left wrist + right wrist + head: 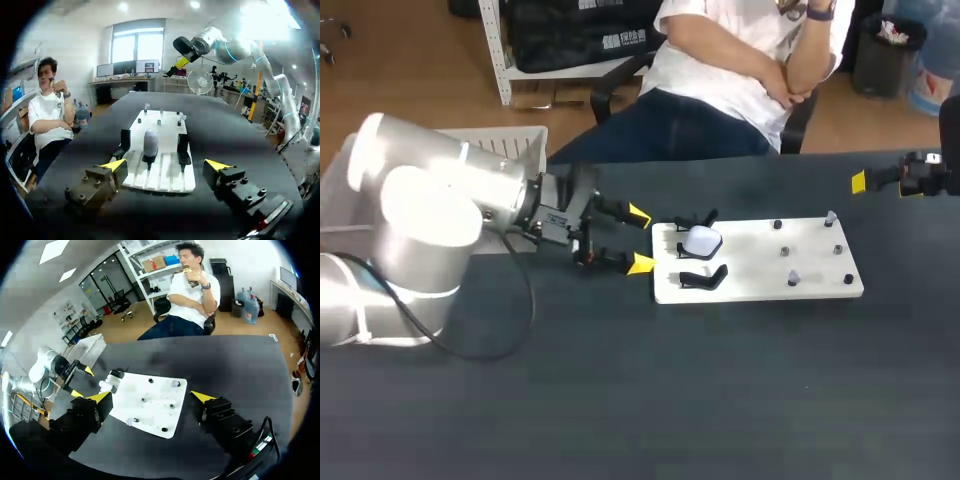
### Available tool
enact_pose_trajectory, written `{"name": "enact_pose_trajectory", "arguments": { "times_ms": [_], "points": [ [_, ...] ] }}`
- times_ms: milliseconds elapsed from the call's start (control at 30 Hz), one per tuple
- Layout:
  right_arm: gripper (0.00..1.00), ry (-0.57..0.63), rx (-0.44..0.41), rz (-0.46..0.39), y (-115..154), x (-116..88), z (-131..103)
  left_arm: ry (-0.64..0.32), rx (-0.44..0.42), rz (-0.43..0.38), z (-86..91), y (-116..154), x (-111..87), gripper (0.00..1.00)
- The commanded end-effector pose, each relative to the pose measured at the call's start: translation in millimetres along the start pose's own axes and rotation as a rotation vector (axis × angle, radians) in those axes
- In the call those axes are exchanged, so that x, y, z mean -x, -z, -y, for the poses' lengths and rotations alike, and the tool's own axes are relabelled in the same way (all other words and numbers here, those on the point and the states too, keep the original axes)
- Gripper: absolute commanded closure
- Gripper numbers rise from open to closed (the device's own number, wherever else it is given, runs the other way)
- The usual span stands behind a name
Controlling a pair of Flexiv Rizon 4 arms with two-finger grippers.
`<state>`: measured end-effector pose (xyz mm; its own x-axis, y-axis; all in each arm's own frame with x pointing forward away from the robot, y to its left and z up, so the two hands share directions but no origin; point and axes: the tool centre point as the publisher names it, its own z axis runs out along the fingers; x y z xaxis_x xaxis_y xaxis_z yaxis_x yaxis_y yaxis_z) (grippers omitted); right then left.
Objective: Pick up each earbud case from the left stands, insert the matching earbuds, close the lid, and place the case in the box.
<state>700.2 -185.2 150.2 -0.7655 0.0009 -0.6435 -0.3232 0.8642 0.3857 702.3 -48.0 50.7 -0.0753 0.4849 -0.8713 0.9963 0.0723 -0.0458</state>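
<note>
1. In the head view, our left gripper [639, 240] sits just beside the left end of the white board [750, 272]. Its fingers are spread wide and hold nothing.
2. The white earbud case [702, 240] rests at that end of the board, between two black stands [704, 277]. A white basket [515, 143] lies behind our left arm.
3. Only the left wrist view shows that the case [150, 142] stands upright on a middle holder. It is ahead of the left gripper [166, 164] and apart from both fingers. This view also shows our right arm [192, 47] raised over the far end of the table.
4. The head view catches both yellow tips of the right gripper [905, 178], at the table's right edge. The right wrist view shows the right gripper [150, 396] wide apart and empty, well above the board [150, 410].
5. Small pegs [838, 249] dot the board's right half.
6. A label on the left gripper's body is too small to read.
</note>
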Motion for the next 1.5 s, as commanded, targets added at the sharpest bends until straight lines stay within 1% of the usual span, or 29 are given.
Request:
{"name": "enact_pose_trajectory", "arguments": {
  "times_ms": [33,233,367,567,867,1233,1500],
  "points": [
    [0.0,0.001,0.0,-0.001,0.1,-0.1,0.4,0.004,-0.002,-0.013,-1.4,-16.7,-0.6,0.0],
    [0.0,0.001,0.0,-0.001,0.1,-0.1,0.4,0.0,-0.009,-0.005,-1.9,-23.1,-1.2,0.0],
    [0.0,0.001,0.0,-0.001,0.1,-0.1,0.4,-0.013,-0.001,-0.005,-1.0,-24.4,2.3,0.0],
    [0.0,0.001,0.0,-0.001,0.1,-0.1,0.4,-0.004,0.007,-0.015,-6.3,-29.5,4.7,0.0],
    [0.0,0.001,0.0,-0.001,0.1,-0.1,0.4,0.0,0.002,-0.017,-12.3,-47.4,8.4,0.0],
    [0.0,0.001,0.0,-0.001,0.1,-0.1,0.4,0.015,0.0,-0.018,-16.1,-56.6,7.2,0.0],
    [0.0,0.001,0.0,-0.001,0.1,-0.1,0.4,0.025,-0.014,-0.026,-19.5,-69.9,6.4,0.0]
  ]
}}
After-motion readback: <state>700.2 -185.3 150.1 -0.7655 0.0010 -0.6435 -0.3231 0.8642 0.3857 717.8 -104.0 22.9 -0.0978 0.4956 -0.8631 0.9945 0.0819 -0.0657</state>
